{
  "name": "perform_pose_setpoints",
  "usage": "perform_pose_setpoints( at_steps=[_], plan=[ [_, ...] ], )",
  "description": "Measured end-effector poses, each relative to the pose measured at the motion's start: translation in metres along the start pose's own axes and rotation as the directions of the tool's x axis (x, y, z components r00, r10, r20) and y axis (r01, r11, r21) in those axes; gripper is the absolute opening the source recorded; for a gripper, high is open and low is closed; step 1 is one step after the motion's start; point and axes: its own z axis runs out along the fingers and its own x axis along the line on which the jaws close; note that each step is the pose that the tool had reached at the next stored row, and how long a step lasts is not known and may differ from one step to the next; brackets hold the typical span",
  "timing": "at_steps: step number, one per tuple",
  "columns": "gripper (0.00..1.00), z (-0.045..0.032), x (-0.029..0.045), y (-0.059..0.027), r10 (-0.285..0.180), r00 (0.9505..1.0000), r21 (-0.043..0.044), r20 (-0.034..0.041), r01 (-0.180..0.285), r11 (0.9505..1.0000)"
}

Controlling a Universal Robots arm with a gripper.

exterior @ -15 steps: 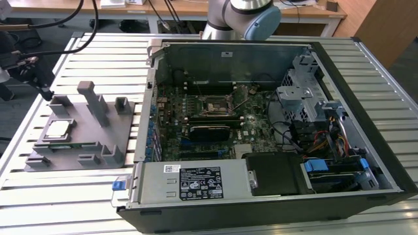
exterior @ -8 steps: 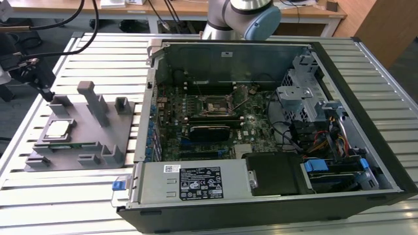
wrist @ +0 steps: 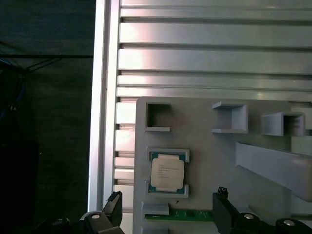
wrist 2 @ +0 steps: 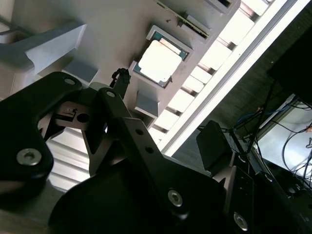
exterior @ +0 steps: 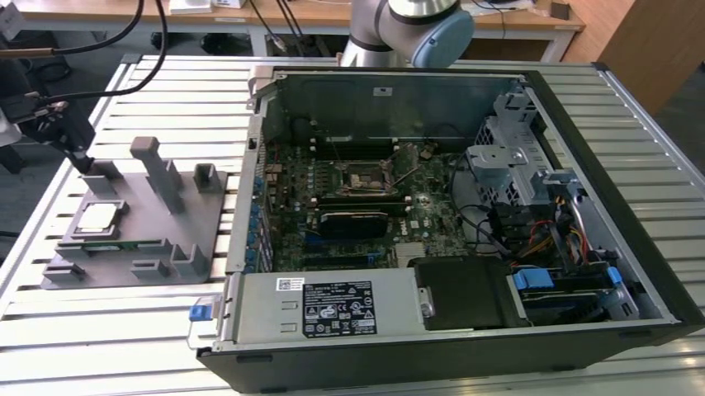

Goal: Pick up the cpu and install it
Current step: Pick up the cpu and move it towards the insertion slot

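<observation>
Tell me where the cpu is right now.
The cpu lies in a pocket on the grey tray, at the exterior view's left, beside the open computer case.

The gripper (wrist: 168, 193) is open wide, w/ its two black fingers (wrist: 222, 204) far apart, tips pointing down. In the exterior view it hangs low at that view's left. The arm (exterior: 410, 25), grey w/ a blue cap, stands at the back.
</observation>
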Motion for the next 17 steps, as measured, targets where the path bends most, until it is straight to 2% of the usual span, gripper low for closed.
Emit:
perform_pose_setpoints(
  at_steps=[17],
  plan=[
    [0.82, 0.0075, -0.0002, -0.0003, 0.000, 1.0000, 0.0000, 0.0000, 0.000, 1.0000]
  ],
)
